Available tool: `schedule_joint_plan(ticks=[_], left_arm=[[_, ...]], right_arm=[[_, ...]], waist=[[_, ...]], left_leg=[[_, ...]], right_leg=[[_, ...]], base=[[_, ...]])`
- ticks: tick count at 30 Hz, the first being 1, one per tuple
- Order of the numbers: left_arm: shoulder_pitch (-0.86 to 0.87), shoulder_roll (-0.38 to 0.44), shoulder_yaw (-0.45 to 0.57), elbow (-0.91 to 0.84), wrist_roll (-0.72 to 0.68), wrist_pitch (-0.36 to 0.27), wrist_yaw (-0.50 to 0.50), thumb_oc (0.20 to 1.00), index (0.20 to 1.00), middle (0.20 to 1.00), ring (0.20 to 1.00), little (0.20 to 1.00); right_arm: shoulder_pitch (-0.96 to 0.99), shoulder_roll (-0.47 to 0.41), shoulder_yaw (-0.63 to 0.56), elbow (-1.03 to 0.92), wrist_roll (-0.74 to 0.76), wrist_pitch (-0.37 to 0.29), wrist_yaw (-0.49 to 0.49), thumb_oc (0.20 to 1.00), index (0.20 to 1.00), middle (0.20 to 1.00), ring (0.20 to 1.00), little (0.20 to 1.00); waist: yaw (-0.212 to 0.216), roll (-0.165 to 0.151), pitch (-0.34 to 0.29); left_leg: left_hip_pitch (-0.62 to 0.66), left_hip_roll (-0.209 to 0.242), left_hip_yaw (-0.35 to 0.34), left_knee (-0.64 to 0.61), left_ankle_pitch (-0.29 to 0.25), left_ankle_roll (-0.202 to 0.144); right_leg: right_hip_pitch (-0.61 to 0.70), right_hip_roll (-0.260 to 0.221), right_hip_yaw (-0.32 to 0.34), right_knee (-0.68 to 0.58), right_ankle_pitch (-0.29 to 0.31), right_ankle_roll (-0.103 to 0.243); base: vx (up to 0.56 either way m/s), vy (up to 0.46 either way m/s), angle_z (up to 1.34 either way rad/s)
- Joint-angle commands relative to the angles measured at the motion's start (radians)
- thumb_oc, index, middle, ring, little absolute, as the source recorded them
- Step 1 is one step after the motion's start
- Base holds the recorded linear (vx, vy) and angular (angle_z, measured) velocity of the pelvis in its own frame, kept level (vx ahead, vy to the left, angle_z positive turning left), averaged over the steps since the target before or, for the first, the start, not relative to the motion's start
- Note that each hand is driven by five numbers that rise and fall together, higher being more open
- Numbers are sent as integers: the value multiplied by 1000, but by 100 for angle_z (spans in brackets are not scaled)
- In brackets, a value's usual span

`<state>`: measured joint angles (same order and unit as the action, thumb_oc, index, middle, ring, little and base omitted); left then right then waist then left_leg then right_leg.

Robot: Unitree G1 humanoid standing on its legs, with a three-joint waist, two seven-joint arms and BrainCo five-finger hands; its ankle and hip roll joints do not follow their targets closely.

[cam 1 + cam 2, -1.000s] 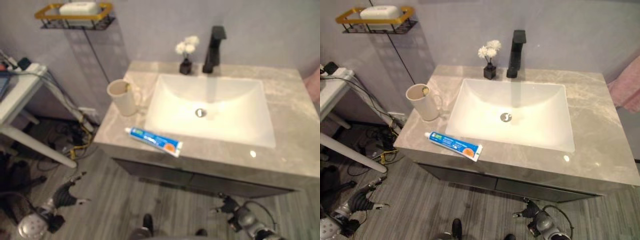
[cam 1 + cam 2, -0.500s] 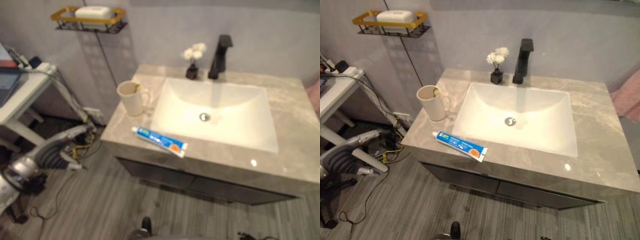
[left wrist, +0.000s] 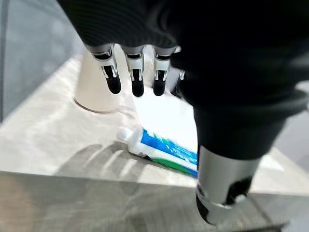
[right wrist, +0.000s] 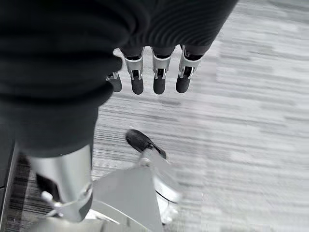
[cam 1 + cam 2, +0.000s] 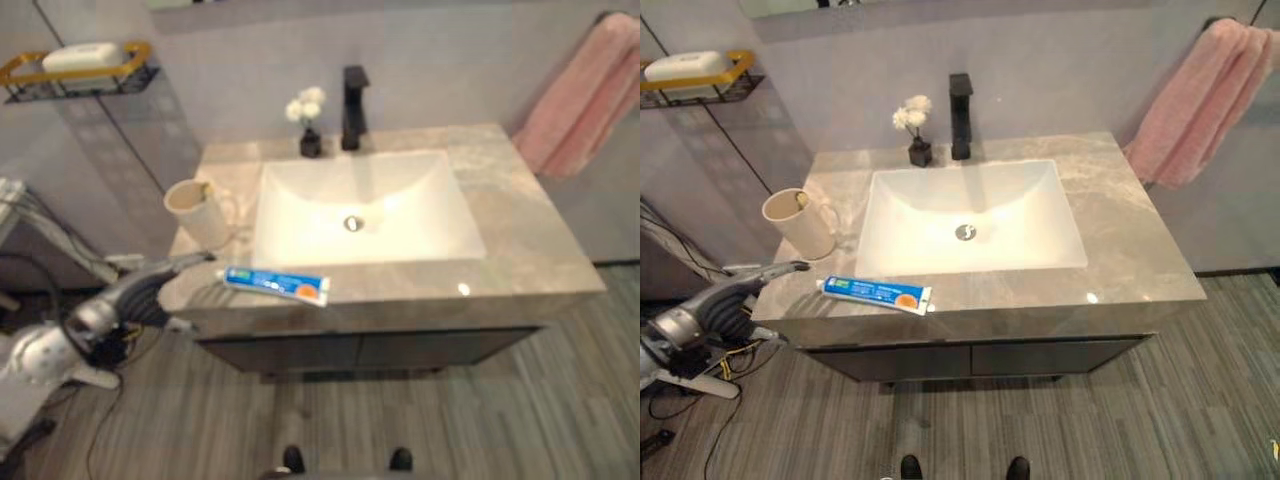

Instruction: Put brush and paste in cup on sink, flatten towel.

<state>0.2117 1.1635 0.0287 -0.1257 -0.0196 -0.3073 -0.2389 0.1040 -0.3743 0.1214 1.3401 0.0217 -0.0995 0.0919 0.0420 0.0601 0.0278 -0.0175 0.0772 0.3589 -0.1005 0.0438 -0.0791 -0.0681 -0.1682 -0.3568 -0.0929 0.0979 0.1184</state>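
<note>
A blue and white toothpaste tube (image 5: 875, 293) lies on the grey counter (image 5: 1130, 250) in front of the white basin (image 5: 970, 215). A cream cup (image 5: 800, 222) stands at the counter's left end, with something small inside its rim. My left hand (image 5: 765, 275) reaches in at the counter's left edge, open, with its fingers (image 3: 135, 72) straight and held above and just short of the tube (image 3: 164, 147) and the cup (image 3: 96, 84). My right hand (image 4: 159, 72) hangs open over the floor. A pink towel (image 5: 1195, 100) hangs bunched on the wall at the right.
A black tap (image 5: 960, 100) and a small vase of white flowers (image 5: 915, 130) stand behind the basin. A wall shelf (image 5: 695, 75) with soap hangs at the left. Cables and a white table leg (image 5: 60, 250) lie left of the cabinet.
The camera has swung right, bringing the towel into view. My left arm has risen from the floor to the counter's left edge, by the toothpaste. The tube and cup have not moved.
</note>
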Motion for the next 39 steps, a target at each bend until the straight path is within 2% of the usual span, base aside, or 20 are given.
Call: schedule_joint_plan(ticks=[1,6,13,16,17,18,20,26,31,37,39], left_arm=[[-71,42,11,40,12,-30,29,1000,1000,1000,1000,1000],[-92,30,-39,114,48,-35,36,1000,1000,1000,1000,1000],[-183,-5,-173,263,90,-30,44,1000,1000,1000,1000,1000],[-222,-27,-233,334,160,-29,55,1000,1000,1000,1000,1000],[-230,-52,-243,362,191,-19,60,950,950,950,950,950],[-240,-81,-251,386,208,-9,68,576,576,576,576,576],[-261,-109,-277,412,238,-4,75,200,200,200,200,200],[-322,-185,-355,481,322,2,116,200,200,200,200,200],[-319,-226,-357,502,340,9,131,200,200,200,200,200],[-289,-265,-294,429,326,12,150,200,200,200,200,200],[-256,-278,-218,323,286,8,158,200,200,200,200,200]], right_arm=[[3,9,10,-2,23,0,1,1000,1000,1000,1000,1000],[-4,6,17,-12,21,-3,0,1000,1000,1000,1000,1000],[-27,-8,39,-63,21,-13,-6,1000,1000,1000,1000,1000],[-37,-9,51,-91,25,-19,-12,1000,1000,1000,1000,1000],[-38,-6,55,-103,24,-22,-16,1000,1000,1000,1000,1000],[-37,-2,58,-109,25,-22,-16,1000,1000,1000,1000,1000],[-36,0,58,-114,24,-21,-20,1000,1000,1000,1000,1000],[-34,0,68,-115,3,-22,-34,1000,1000,1000,1000,1000],[-35,-4,63,-116,-1,-21,-43,1000,1000,1000,1000,1000],[-28,-3,6,-126,74,-25,-47,1000,1000,1000,1000,1000],[-12,-16,-97,-164,188,-41,-61,1000,1000,1000,1000,1000]], waist=[[-18,-41,21],[-37,-49,25],[-50,-57,32],[-57,-65,36],[-59,-69,36],[-60,-72,36],[-63,-75,35],[-72,-82,29],[-76,-84,25],[-75,-88,12],[-78,-89,0]], left_leg=[[5,-1,-86,13,-105,32],[10,-5,-58,13,-111,39],[5,-9,-34,13,-113,44],[4,-8,-27,13,-114,45],[3,-7,-25,13,-115,46],[3,-7,-24,13,-115,46],[2,-5,-26,13,-115,46],[0,-3,-30,13,-115,44],[1,0,-26,13,-115,43],[18,6,-27,13,-119,41],[30,11,-32,13,-120,40]], right_leg=[[2,-67,3,6,12,104],[-23,-68,37,6,23,108],[-50,-66,65,6,35,113],[-56,-66,71,6,38,114],[-59,-66,72,6,39,114],[-59,-66,72,6,39,114],[-58,-65,69,6,38,114],[-56,-63,64,6,33,111],[-58,-60,67,6,32,110],[-39,-56,66,6,24,107],[-22,-52,61,6,15,105]], base=[[44,60,-25],[26,37,-25],[10,25,-21],[3,5,-2],[0,0,0],[0,0,0],[0,0,0],[0,0,0],[0,0,0],[0,0,0],[-9,-16,0]])
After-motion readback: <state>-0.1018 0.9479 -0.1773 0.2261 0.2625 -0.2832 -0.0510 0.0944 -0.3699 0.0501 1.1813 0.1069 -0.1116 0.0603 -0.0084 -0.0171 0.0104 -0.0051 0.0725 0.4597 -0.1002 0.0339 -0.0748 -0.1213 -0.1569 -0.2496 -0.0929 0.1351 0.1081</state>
